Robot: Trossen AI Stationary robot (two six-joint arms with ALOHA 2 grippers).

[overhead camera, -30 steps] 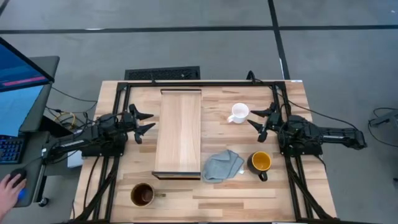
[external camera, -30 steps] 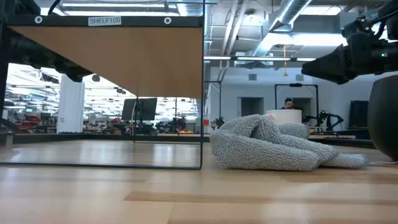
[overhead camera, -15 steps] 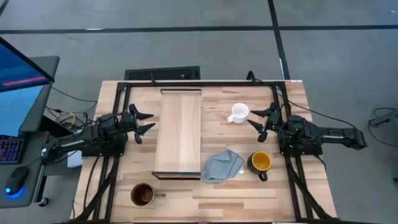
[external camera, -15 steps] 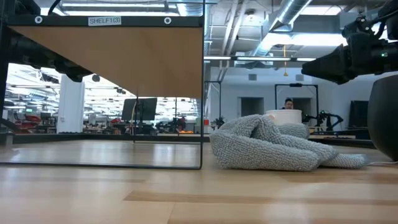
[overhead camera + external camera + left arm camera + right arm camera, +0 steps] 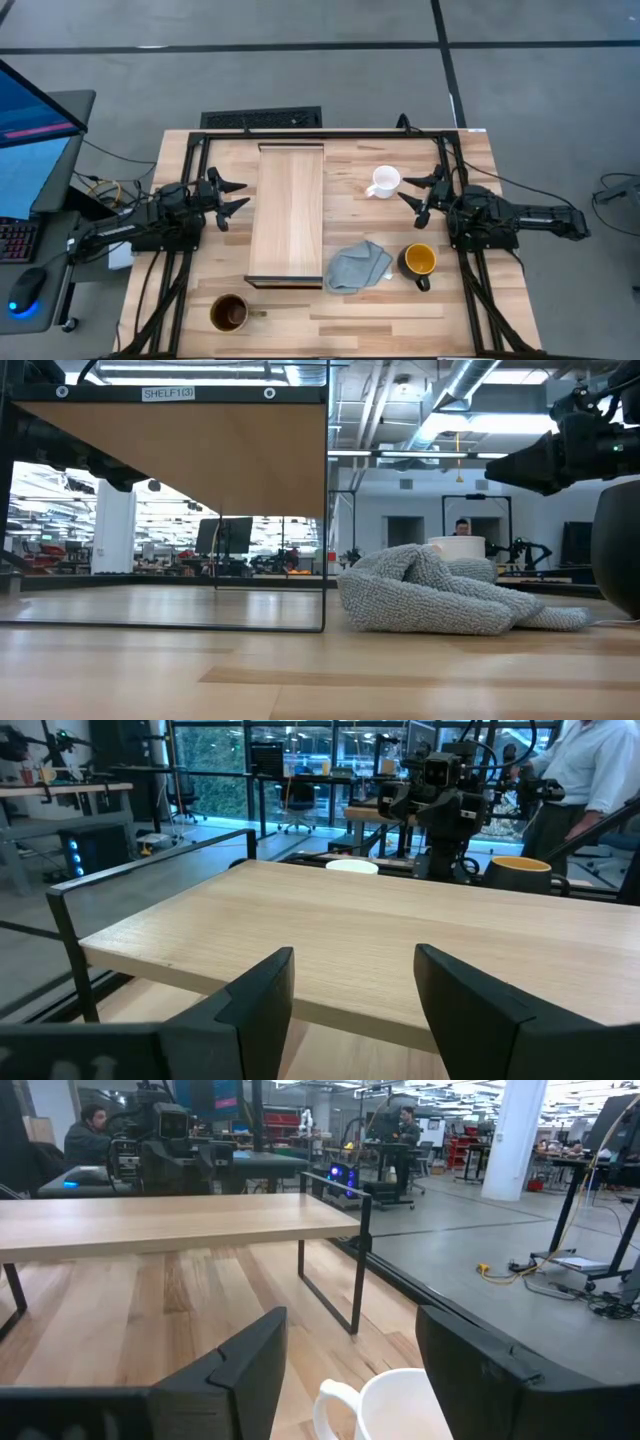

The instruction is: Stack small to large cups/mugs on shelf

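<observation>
While nothing yet stands on the shelf point(image 5: 289, 205), the left gripper point(image 5: 232, 197) waits beside it, jaws open and empty, the brown mug point(image 5: 229, 313) at the table's point(image 5: 370, 310) near edge. Right of the shelf lie a grey cloth point(image 5: 357, 266), the white mug point(image 5: 384, 182) and black mug point(image 5: 419, 262). Open-jawed, the right gripper point(image 5: 416, 195) faces the white mug, probably first; beyond, a busy lab.

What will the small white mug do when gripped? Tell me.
The small white handled mug looks glazed, so the fingers may slip on its wall. It stands upright on a flat base, so it probably won't roll. The open right gripper beside it could tip it if nudged.
</observation>
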